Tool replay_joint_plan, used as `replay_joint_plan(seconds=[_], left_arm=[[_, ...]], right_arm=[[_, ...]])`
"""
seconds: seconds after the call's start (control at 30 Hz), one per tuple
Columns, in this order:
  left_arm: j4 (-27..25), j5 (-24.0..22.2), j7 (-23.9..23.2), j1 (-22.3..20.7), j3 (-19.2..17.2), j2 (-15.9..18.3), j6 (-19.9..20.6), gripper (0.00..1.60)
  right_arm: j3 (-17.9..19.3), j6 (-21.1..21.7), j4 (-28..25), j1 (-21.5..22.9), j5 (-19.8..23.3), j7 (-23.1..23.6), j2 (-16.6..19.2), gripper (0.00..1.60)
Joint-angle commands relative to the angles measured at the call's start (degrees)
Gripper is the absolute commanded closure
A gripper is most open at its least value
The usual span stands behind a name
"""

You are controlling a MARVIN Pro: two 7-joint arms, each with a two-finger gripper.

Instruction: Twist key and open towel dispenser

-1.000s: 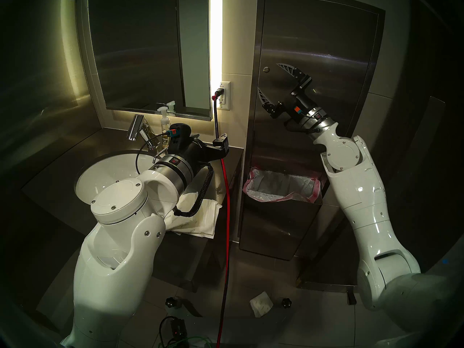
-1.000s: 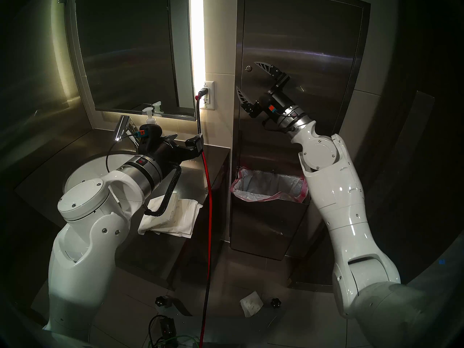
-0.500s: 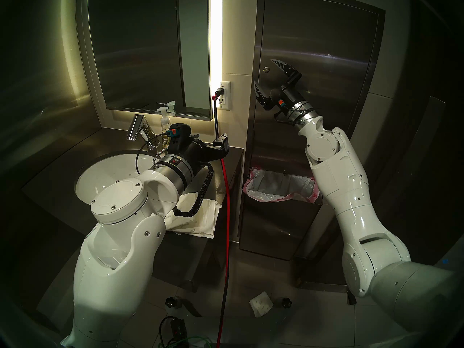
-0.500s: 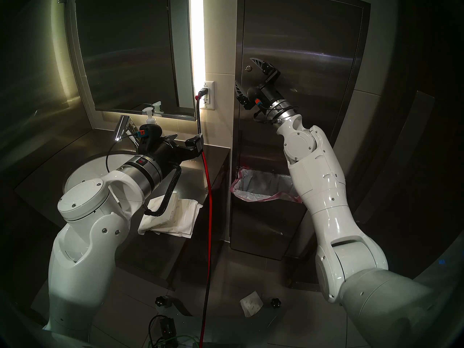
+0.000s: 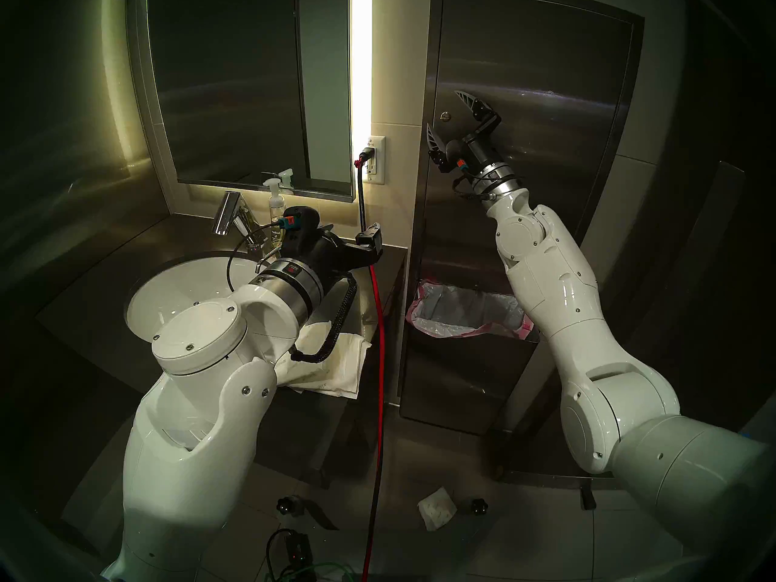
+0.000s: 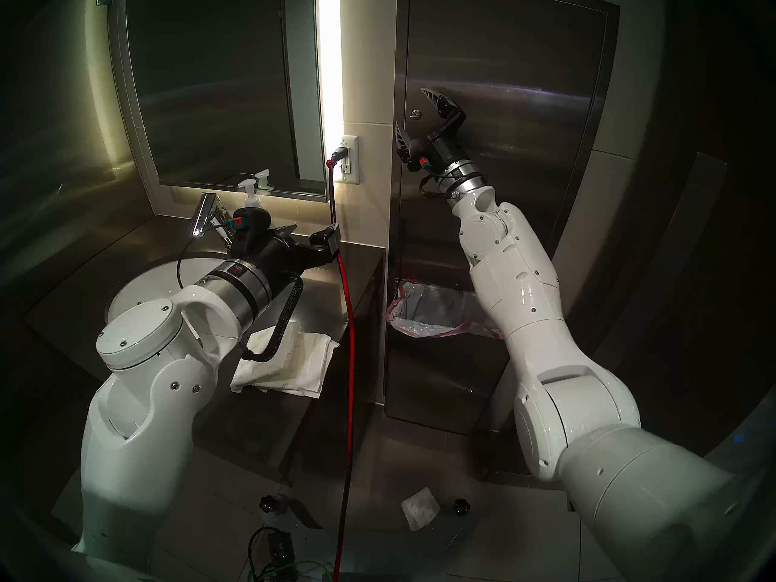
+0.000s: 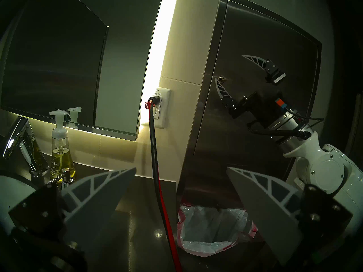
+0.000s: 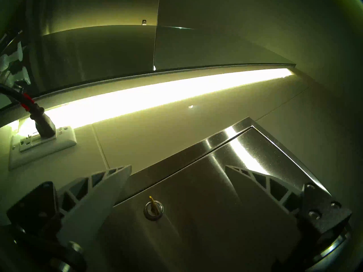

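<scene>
Head view: the right gripper [image 5: 441, 107], jaws wide and empty, had edged closer to the key [image 5: 444, 116] in the shut dispenser [image 5: 533, 43] door, nearly bracketing it; left gripper [image 7: 180, 171] open, idle.

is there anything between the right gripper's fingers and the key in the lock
No. In the right wrist view only bare door steel of the towel dispenser separates the open right gripper from the key.

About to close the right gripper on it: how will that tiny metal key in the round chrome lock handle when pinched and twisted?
The tiny metal key looks stiff, though thin enough to bend under side load. It is far narrower than the open right gripper's fingers, so it may slip. Seated in the round chrome lock on the brushed-steel towel dispenser, it should probably pivot rather than come free.
</scene>
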Motion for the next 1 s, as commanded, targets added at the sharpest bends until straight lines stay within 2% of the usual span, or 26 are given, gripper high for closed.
replay_joint_plan(seconds=[0.0,0.27,0.6,0.97], left_arm=[[-0.5,0.1,0.1,-0.3,0.1,-0.1,0.0,0.0],[-0.6,0.1,0.1,-0.3,0.1,-0.1,0.0,0.0],[-0.6,0.1,0.1,-0.3,0.1,-0.2,0.0,0.0],[-0.6,0.1,0.1,-0.3,0.1,-0.2,0.0,0.0]], right_arm=[[0.2,-0.8,2.4,3.6,-1.9,-5.3,-0.5,0.0],[0.9,-0.6,3.7,3.0,-2.3,-7.2,-0.7,0.0],[1.4,-0.7,3.9,2.5,-2.2,-6.4,-0.7,0.0],[2.4,0.4,4.7,2.9,0.2,-0.2,-1.1,0.0]])
